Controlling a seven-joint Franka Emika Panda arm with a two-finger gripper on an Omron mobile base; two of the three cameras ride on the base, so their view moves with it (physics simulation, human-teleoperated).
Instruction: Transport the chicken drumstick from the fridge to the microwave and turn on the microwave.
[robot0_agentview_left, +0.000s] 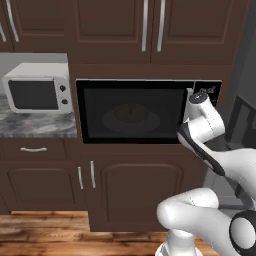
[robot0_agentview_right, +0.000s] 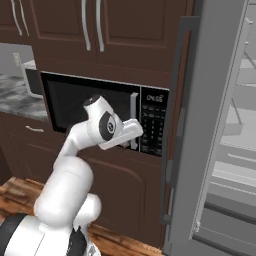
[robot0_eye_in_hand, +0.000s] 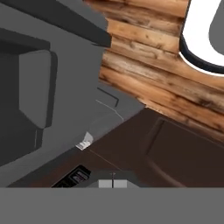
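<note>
The black microwave (robot0_agentview_left: 100, 100) sits built into the dark cabinets with its glass door closed. Through the glass I make out a dim brownish shape, the chicken drumstick (robot0_agentview_left: 131, 112), on a round plate (robot0_agentview_left: 110, 121). My gripper (robot0_agentview_right: 141, 131) is shut with nothing in it. It points at the left edge of the keypad (robot0_agentview_right: 153, 127), beside the door handle (robot0_agentview_right: 134, 117). In the hand view the fingertips (robot0_eye_in_hand: 112, 183) sit pressed together just to the right of a few keypad buttons (robot0_eye_in_hand: 73, 176). The grey fridge (robot0_agentview_right: 215, 125) stands open to the right, its door next to the microwave.
A white countertop oven (robot0_agentview_left: 37, 87) with knobs stands on the marble counter (robot0_agentview_left: 35, 125) to the left. Brown cabinets (robot0_agentview_left: 135, 190) run below the microwave and above it. The fridge's open door edge (robot0_agentview_right: 175, 125) is close to the right of my hand. The floor (robot0_agentview_left: 45, 235) is wood.
</note>
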